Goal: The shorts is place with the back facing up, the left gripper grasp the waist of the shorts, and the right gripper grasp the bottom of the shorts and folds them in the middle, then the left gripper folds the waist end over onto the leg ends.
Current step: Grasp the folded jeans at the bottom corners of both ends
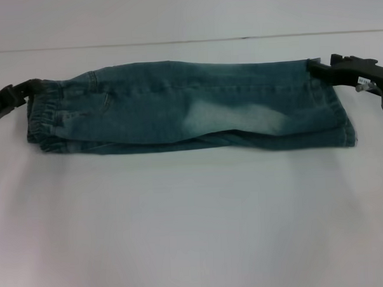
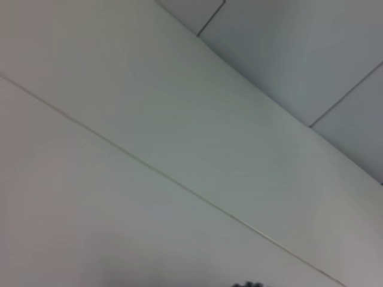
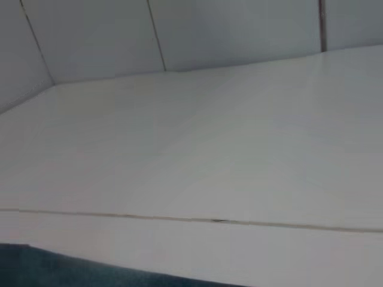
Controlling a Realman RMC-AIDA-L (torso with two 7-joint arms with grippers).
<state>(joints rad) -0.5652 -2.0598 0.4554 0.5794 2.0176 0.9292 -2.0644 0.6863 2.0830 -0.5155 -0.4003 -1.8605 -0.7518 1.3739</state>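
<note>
In the head view, the near part of the white table [image 1: 195, 232] is bare across the lower half of the frame. Beyond it, across the middle of the frame, lie the denim shorts [image 1: 190, 108], already folded lengthwise so that one leg rests on the other; the lower layer peeks out along the near edge. The elastic waist [image 1: 41, 118] sits at the left of the frame and the leg hems [image 1: 339, 111] at the right, with a pale faded patch near the centre of the top layer.

At the far left corner of the garment, the left gripper [image 1: 31, 89] reaches in from the left edge of the frame and is half open at the waist, its dark fingers touching the bunched fabric. At the far right corner, the right gripper [image 1: 316, 67] comes in from the right edge and is half open at the top corner of the leg hems, the cloth meeting its black fingertips.

The left wrist view shows only pale table surface and seams. In the right wrist view a strip of blue denim [image 3: 72, 272] fills the lower left of the frame, with the table and a tiled wall [image 3: 179, 30] beyond it.
</note>
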